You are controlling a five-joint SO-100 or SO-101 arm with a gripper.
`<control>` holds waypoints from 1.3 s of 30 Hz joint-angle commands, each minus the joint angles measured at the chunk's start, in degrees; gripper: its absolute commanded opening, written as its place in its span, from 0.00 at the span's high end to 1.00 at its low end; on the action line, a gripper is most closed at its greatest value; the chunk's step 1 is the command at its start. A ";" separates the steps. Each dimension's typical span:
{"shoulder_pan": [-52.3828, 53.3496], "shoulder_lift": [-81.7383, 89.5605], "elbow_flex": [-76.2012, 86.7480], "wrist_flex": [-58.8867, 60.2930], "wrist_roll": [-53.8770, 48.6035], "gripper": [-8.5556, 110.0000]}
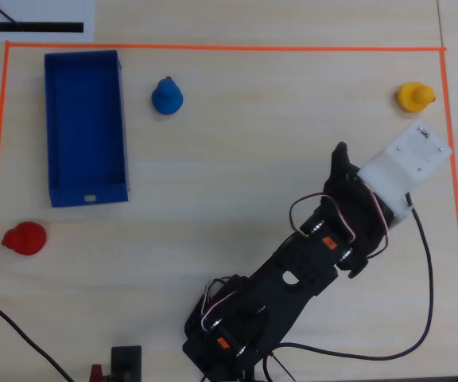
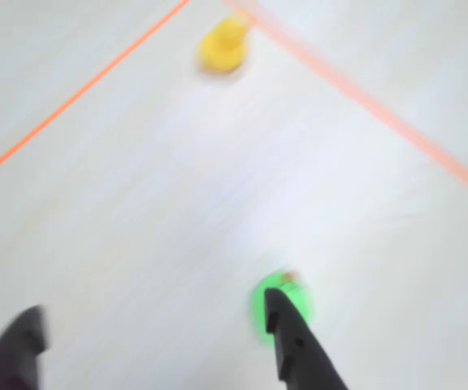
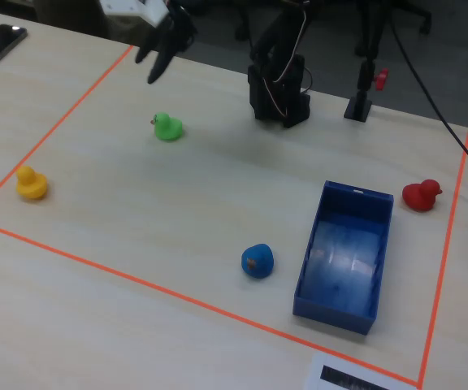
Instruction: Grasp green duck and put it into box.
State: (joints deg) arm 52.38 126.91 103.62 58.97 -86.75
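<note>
— Near the left side of the table in the fixed view sat the green duck [image 3: 168, 127], upright, alone on bare wood.

— And the gripper [image 3: 154, 63]?

— It hung above the duck, jaws parted, grasping nothing. In the wrist view one fingertip [image 2: 287, 329] overlapped the duck.

— The box [image 3: 325, 303]?

— Well apart, near right, with a blue duck [image 3: 257, 261] just beside it.

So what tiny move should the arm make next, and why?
Probably lower and shift so the green duck sits between the fingers. In the fixed view the open gripper hangs above the table, short of the duck; in the wrist view the duck lies by one finger, not between them. The box is empty.
</note>
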 commanded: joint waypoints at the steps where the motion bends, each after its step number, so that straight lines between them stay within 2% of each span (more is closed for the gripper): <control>1: 6.33 -6.24 -2.02 -8.35 -2.64 0.61; 8: 14.41 -16.00 12.48 -30.15 -5.45 0.59; 16: 16.70 -20.13 30.94 -46.14 -9.05 0.60; 28: 13.89 -6.86 48.60 -45.88 -9.67 0.60; 39: 11.16 -5.27 55.63 -49.83 -8.53 0.60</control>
State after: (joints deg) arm 64.16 119.97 158.47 12.30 -95.71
